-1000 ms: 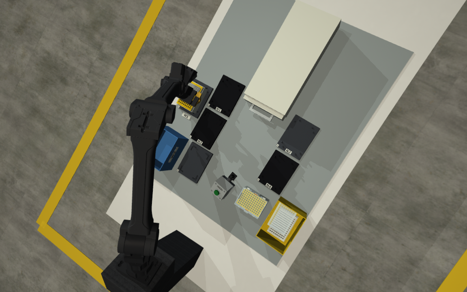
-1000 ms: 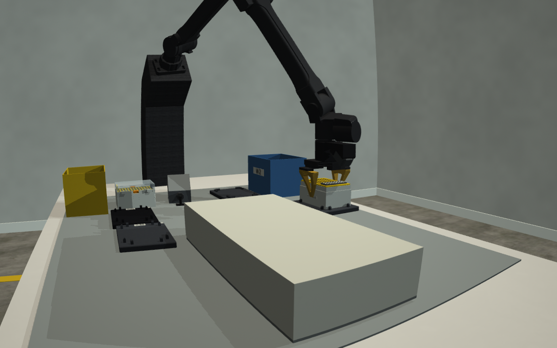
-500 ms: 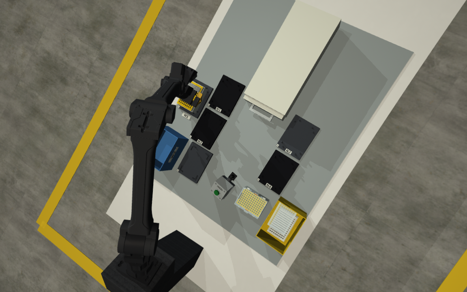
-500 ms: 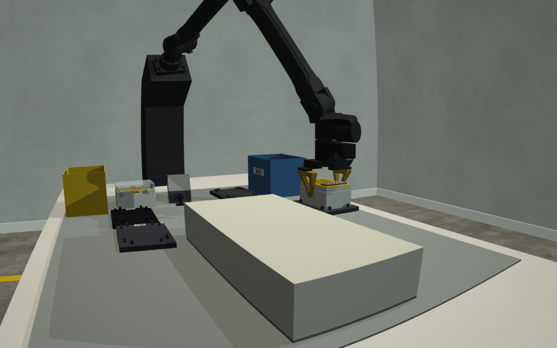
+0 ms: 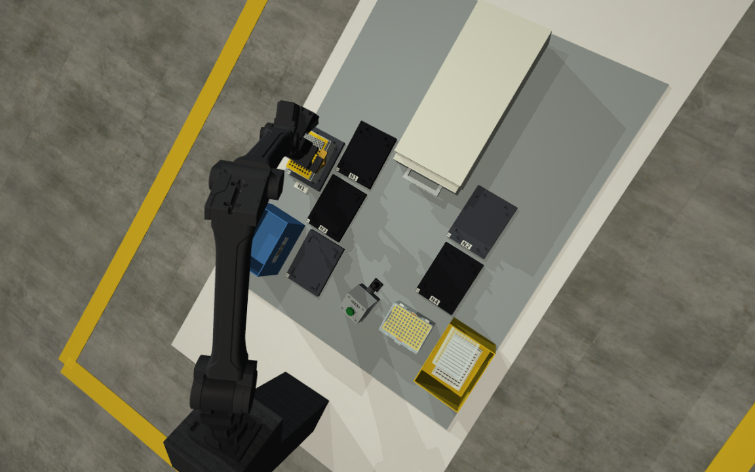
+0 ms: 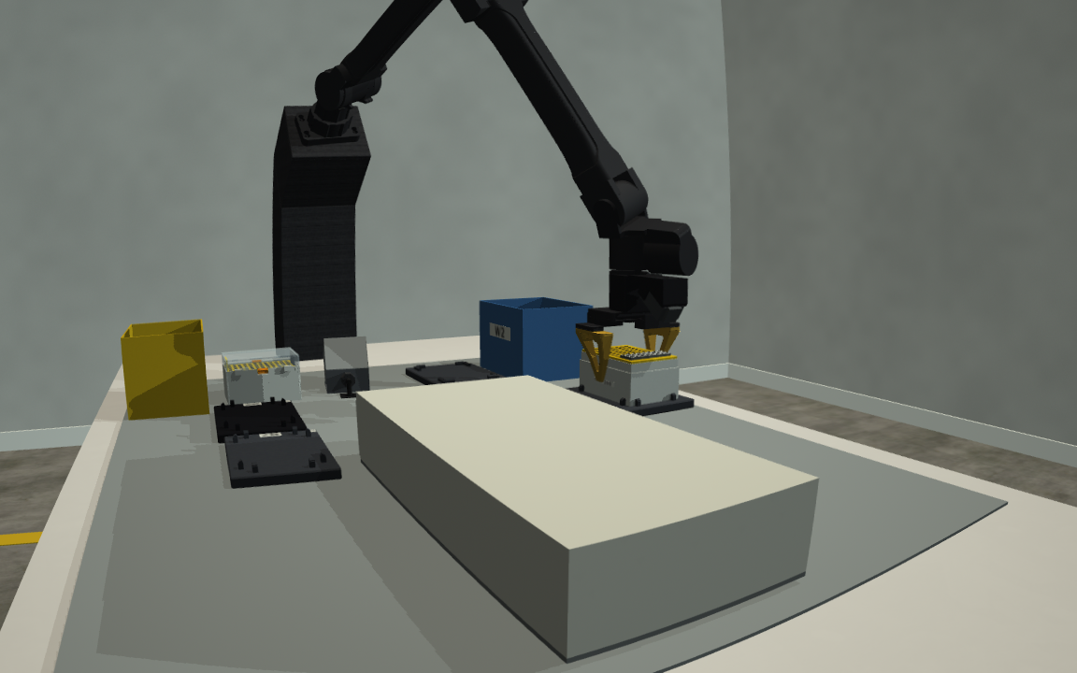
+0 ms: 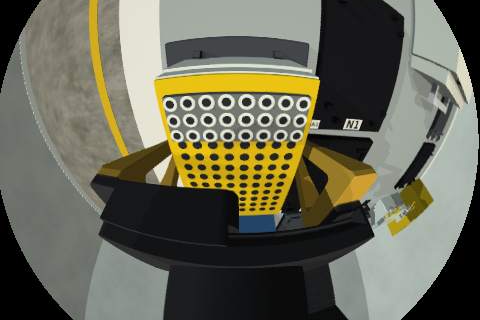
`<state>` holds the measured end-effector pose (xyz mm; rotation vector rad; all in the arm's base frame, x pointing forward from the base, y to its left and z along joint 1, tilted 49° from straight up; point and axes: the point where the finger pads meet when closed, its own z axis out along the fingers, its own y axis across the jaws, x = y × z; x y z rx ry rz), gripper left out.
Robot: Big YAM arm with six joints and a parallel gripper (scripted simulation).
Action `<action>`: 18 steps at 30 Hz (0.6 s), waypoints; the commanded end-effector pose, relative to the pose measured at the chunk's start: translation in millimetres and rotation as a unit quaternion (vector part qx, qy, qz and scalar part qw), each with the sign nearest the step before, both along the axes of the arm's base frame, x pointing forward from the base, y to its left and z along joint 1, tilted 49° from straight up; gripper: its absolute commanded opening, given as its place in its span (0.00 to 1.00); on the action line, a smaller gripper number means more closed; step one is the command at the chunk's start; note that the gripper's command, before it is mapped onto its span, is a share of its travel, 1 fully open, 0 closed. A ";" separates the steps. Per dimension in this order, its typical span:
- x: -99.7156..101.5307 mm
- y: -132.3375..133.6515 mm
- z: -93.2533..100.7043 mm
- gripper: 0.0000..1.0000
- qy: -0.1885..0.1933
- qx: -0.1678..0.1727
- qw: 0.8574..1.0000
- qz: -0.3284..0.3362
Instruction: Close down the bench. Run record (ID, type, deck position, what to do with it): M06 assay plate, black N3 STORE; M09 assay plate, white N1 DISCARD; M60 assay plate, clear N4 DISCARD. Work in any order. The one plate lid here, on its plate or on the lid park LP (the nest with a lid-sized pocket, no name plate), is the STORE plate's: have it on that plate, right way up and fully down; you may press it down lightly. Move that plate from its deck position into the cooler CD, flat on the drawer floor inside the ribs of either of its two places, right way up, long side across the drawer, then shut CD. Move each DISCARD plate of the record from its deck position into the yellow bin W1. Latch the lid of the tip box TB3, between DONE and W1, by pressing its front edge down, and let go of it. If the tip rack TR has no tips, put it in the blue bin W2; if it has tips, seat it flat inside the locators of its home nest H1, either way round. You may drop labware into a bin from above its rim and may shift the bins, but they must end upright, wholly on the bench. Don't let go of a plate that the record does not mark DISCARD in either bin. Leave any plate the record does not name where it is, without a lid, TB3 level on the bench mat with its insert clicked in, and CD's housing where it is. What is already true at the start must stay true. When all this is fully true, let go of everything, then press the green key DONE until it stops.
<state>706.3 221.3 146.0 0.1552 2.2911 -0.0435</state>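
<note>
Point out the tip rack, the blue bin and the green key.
tip rack [image 7: 240, 120], wrist view, its yellow top face
blue bin [image 6: 525, 351], exterior view, its front wall
green key [image 5: 349, 311], top view, the button's cap

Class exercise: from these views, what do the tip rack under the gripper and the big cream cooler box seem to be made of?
Yellow-topped tip rack: probably moulded plastic, with a flat yellow perforated deck on a pale grey matt body, no gloss. Large cream cooler box: looks like painted metal or plastic, uniform matt, with sharp edges and no seams; the look leaves it open.
</note>
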 end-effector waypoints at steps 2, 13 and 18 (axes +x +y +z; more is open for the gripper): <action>4.0 4.9 19.3 1.00 -0.016 0.006 1.000 0.003; -3.7 1.6 30.0 1.00 -0.019 0.005 1.000 0.004; -13.8 14.1 29.4 1.00 -0.013 0.006 1.000 0.009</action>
